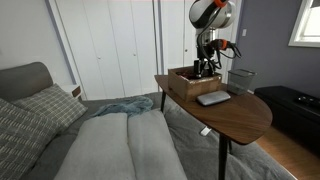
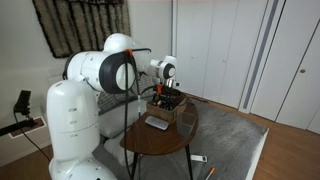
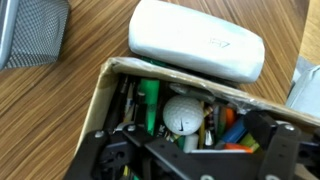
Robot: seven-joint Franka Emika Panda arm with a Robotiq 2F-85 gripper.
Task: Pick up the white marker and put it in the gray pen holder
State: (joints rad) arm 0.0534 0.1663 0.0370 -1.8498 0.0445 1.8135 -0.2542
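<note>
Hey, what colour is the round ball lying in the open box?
White. The ball lies inside the box; the wrist view shows it best.

A bedroom in a home is shown: in an exterior view a bed [image 1: 120, 145] made up with grey bedding is seen, with patterned pillows [image 1: 45, 105] at its head. White closet doors [image 1: 110, 45] are ranged along the wall behind, a window [image 1: 305, 22] is set in the side wall, and a small oval wooden table [image 1: 240, 118] is placed beside the bed.
</note>
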